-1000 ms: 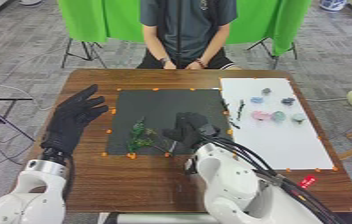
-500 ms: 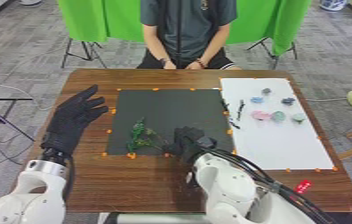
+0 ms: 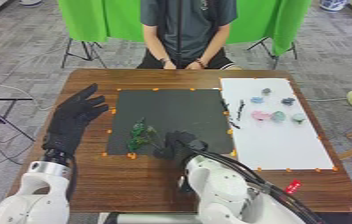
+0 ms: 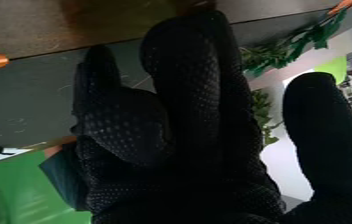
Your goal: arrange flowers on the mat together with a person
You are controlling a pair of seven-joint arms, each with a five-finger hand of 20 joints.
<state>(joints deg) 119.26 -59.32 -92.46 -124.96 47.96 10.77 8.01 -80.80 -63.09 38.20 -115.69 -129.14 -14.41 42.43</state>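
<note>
My right hand [image 3: 180, 142] is at the near edge of the dark mat [image 3: 168, 107], just right of the green leafy sprigs [image 3: 139, 135] lying on the mat's near left part. In the right wrist view, the right hand [image 4: 186, 90] has curled fingers, with green leaves [image 4: 263, 112] behind them. Contact with the leaves cannot be told. My left hand [image 3: 73, 116] is held open over the table's left side, beside the mat. Pink, blue and pale green flowers [image 3: 260, 115] rest on the white sheet [image 3: 288, 145], and thin dark stems [image 3: 240, 110] lie near its left edge.
The brown table [image 3: 128, 185] extends in front of the mat. Orange markers [image 3: 131, 156] line the mat and sheet edges. A person sits across the table with both hands [image 3: 181, 65] low at its far edge, away from the flowers.
My right hand has moved toward the mat's near edge and slightly left, and its fingers now point more to the left. The left hand and the flowers on the sheet have stayed put.
</note>
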